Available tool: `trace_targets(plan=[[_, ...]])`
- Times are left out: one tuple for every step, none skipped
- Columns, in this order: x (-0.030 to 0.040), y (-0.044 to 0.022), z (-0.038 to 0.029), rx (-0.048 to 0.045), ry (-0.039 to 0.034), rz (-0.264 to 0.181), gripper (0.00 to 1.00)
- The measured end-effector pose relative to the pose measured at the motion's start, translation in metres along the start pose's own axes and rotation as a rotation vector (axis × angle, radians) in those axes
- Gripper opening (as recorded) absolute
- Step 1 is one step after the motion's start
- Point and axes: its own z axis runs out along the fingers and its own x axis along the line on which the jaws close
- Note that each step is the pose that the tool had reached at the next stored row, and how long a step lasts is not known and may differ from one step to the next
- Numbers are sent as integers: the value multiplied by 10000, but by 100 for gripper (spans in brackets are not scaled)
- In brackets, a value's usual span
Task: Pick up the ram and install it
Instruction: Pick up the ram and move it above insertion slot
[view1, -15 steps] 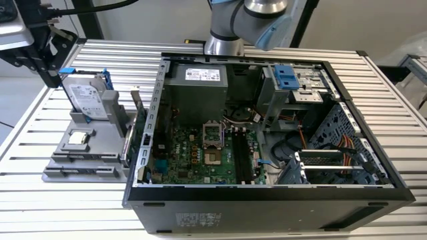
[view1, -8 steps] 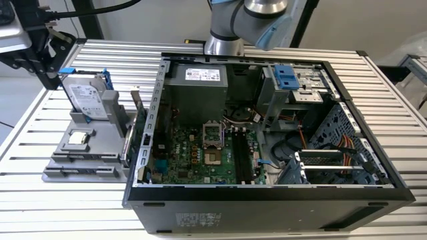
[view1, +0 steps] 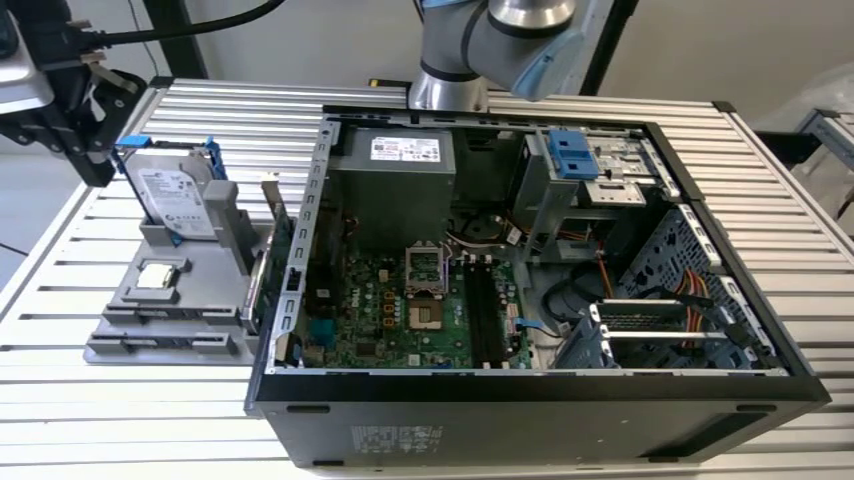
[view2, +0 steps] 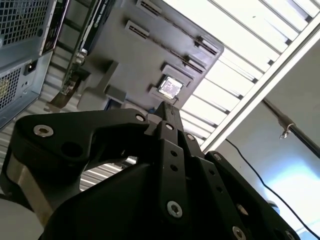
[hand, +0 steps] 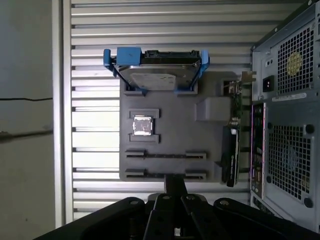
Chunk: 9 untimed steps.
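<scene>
In the first wrist view the gripper (hand: 175, 181) hovers over the tray (hand: 180, 130), its fingers pressed together with nothing seen between them. From the exterior view's left, the tray carries a drive (view1: 174, 195), a chip (view1: 160, 275) and two long slots (view1: 176, 345) running left-right. I cannot tell whether the thin dark line in them is the ram. Next come an upright card (view1: 263, 270) and the open case (view1: 534, 400) on a slatted metal table (view1: 134, 420), with grey floor (view1: 20, 220) beyond.

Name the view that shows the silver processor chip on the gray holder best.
The first wrist view: it looks straight down on the processor chip, unobstructed. The exterior view shows it slanted; the second wrist view catches it beyond the gripper.
</scene>
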Motion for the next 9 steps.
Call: trace_targets(plan=[[2, -14, 1, 0, 1, 0, 0], [4, -26, 2, -1, 0, 1, 0], [4, -37, 3, -1, 0, 0, 0], [5, -47, 3, 0, 1, 0, 0], [6, -54, 5, 0, 1, 1, 0], [8, -57, 7, 1, 0, 1, 0], [10, -59, 8, 4, -1, 1, 0], [13, -62, 9, 9, 1, 1, 0], [16, -66, 10, 11, 1, 1, 0]])
